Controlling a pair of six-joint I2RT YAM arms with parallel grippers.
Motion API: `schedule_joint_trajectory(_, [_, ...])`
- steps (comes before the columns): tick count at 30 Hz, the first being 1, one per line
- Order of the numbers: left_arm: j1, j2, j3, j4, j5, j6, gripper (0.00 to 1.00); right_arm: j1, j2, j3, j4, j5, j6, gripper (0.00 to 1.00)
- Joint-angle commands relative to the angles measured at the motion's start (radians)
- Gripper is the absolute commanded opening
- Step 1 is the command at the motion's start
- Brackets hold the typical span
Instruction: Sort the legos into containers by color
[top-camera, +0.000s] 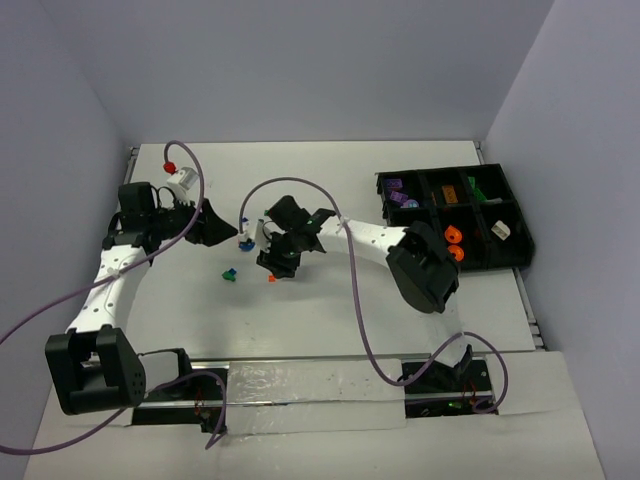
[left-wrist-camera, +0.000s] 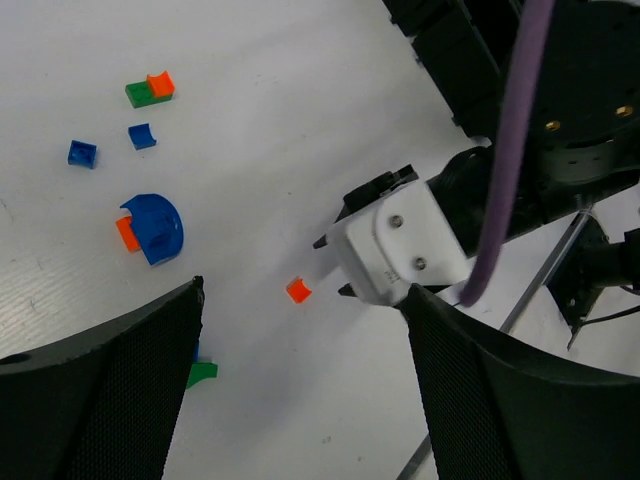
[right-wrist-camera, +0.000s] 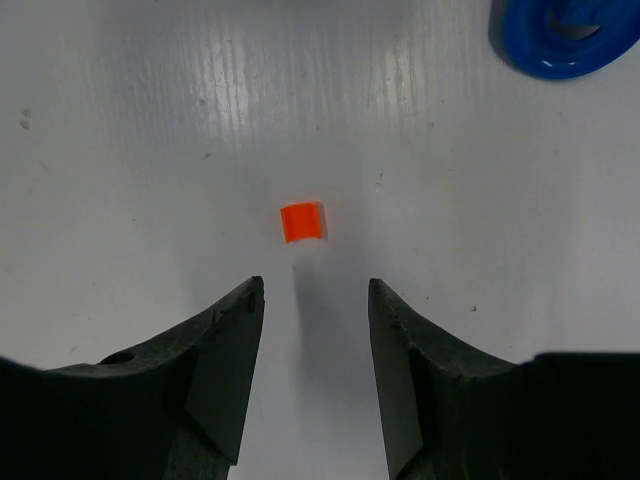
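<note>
Orange lego tiny, squarish, perhaps curved-topped; right gripper spread before it, left gripper spread

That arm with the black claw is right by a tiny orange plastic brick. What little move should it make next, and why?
Probably ease the right gripper forward and down until its open fingers straddle the small orange plastic brick, then close. The brick lies just beyond the fingertips, not yet between them.
</note>
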Motion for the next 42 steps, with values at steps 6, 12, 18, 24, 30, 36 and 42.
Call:
schedule_joint_trajectory(6, [0.013,-0.032,0.038,0.018,0.017,-0.028,0.88,0.047,0.052,0.036,0.028,0.042,-0.094,0.52])
schedule_joint_trajectory(12, [0.021,-0.022,0.039,0.045,0.022,-0.053,0.88,0.075,0.060,0.011,0.060,0.045,-0.118,0.52])
schedule_joint_trajectory(18, [0.023,-0.019,0.046,0.055,0.020,-0.062,0.89,0.086,0.099,0.045,0.062,0.039,-0.114,0.52])
schedule_joint_trajectory(24, [0.023,-0.017,0.050,0.041,0.010,-0.046,0.89,0.087,0.139,0.069,0.061,0.041,-0.114,0.49])
schedule_joint_trajectory(30, [0.023,-0.014,0.050,0.031,0.006,-0.027,0.89,0.087,0.151,0.062,0.058,0.046,-0.119,0.36])
schedule_joint_trajectory(36, [0.023,-0.006,0.055,0.032,0.004,-0.020,0.89,0.086,0.146,0.032,0.070,0.071,-0.123,0.27])
schedule_joint_trajectory(42, [0.023,0.004,0.062,0.045,0.006,-0.021,0.89,0.085,0.094,-0.024,0.105,0.101,-0.117,0.10])
